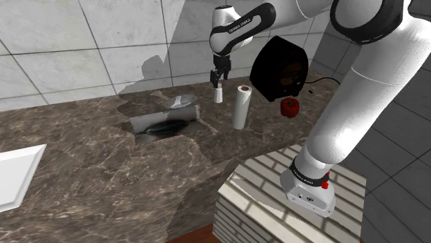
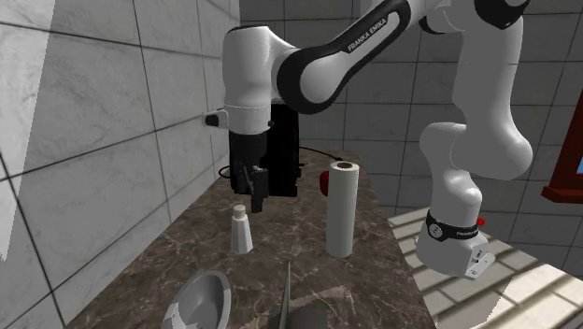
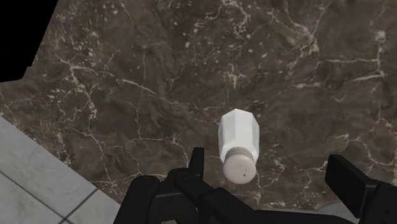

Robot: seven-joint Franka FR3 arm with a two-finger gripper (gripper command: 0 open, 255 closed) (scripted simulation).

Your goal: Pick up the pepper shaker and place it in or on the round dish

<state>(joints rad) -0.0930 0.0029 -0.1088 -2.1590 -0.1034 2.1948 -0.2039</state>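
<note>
White pepper shaker (image 3: 238, 145) — one; gripper (image 3: 267, 160), two fingers (image 3: 347, 179) spread, above it.

Second exterior view: the round dish (image 2: 201, 299) runs off your bottom edge; a red item (image 2: 323, 184) sits mostly hidden behind the paper roll (image 2: 340, 210). Shoulder view: the left edge cuts your white tray (image 1: 15, 176) short.
</note>
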